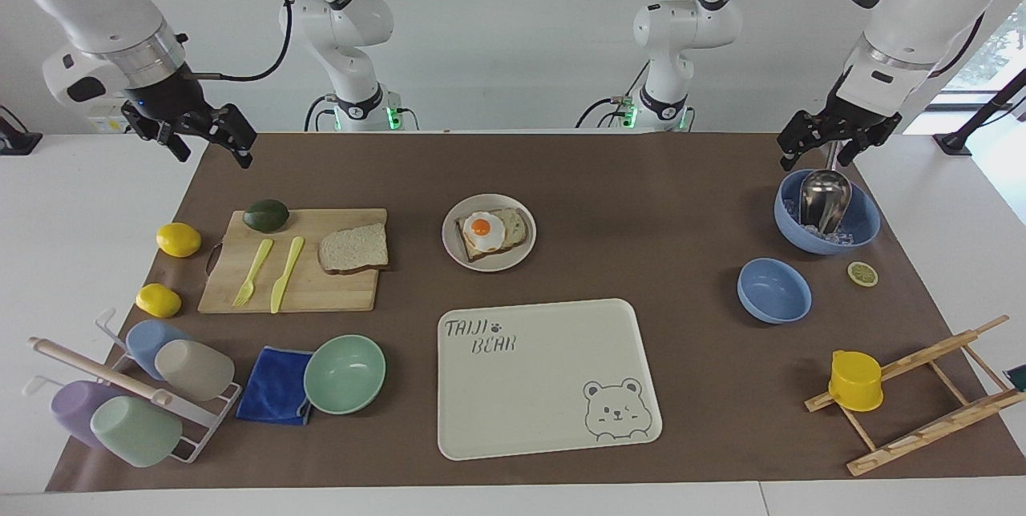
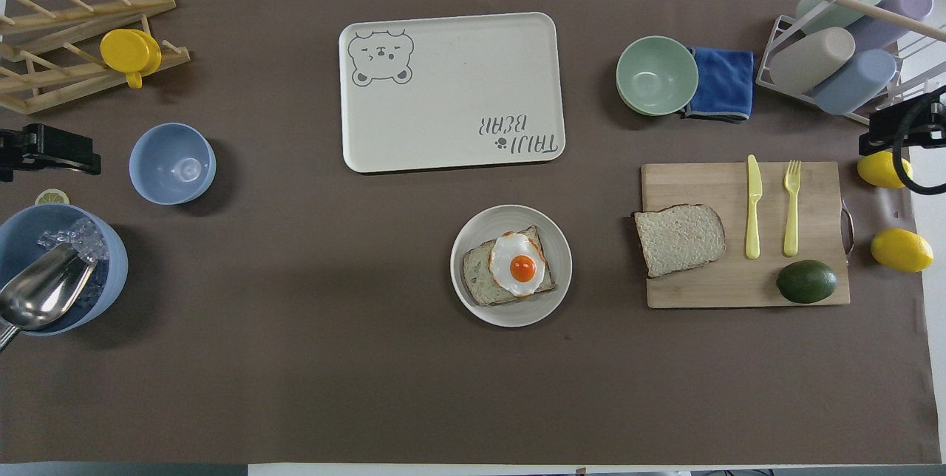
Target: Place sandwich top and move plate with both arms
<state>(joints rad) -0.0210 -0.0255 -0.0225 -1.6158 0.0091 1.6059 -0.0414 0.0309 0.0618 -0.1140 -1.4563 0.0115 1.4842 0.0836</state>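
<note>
The sandwich top [image 1: 353, 248] [image 2: 678, 238], a bare bread slice, lies on the wooden cutting board [image 1: 321, 292] at the edge toward the plate. The round beige plate [image 1: 489, 203] [image 2: 510, 313] sits mid-table and holds a toast slice with a fried egg [image 1: 482, 229]. My right gripper [image 1: 212, 155] [image 2: 898, 132] hangs open and empty over the mat at the right arm's end. My left gripper [image 1: 817, 159] [image 2: 52, 154] hangs open and empty near the small blue bowl [image 1: 862, 219].
The cream bear tray [image 1: 545, 388] lies farther from the robots than the plate. The board also carries an avocado [image 1: 266, 215], a yellow fork and a knife. Two lemons, a cup rack, a blue cloth and a mint bowl [image 1: 345, 373] surround it. A small blue bowl [image 1: 773, 290] and a wooden rack stand toward the left arm's end.
</note>
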